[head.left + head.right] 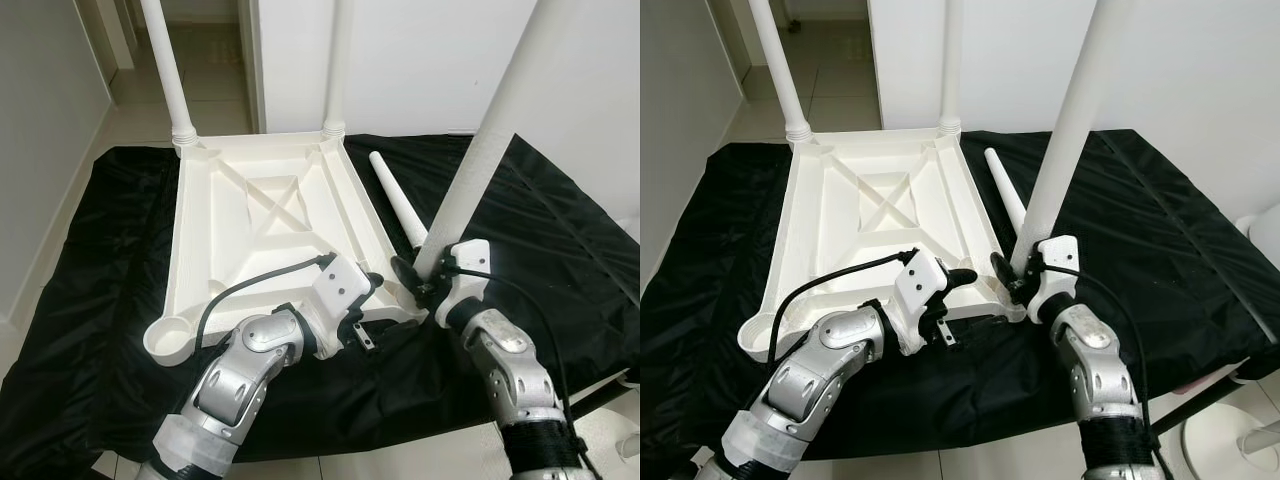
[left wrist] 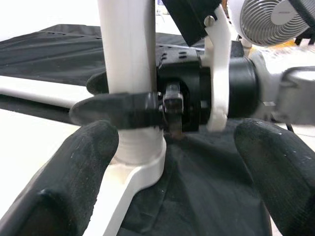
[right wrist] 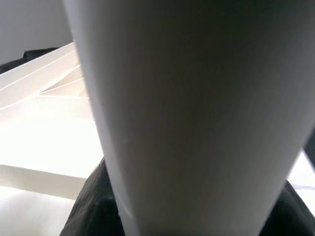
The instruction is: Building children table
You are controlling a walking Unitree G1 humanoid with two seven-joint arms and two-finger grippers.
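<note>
— What can't you make out?

— The upright legs run out of the top of the head views; my right wrist view is so close to the leg [image 3: 197,118] I grip that it reads as a white blur; whether that leg is fully seated in its corner socket I cannot tell.

— And the setting?

— A black sheet [image 1: 560,230] covers a raised table, pale tiles [image 1: 215,95] and white walls beyond; the white table top [image 1: 265,215] lies upside down on it, two legs standing at its far corners; a loose leg [image 1: 400,207] lies on the sheet beside its right edge.

— Your hands?

— My right gripper [image 1: 420,283] is clamped around the leg at the near right corner; my left gripper [image 1: 368,300] sits spread apart at that corner, grasping nothing.
</note>
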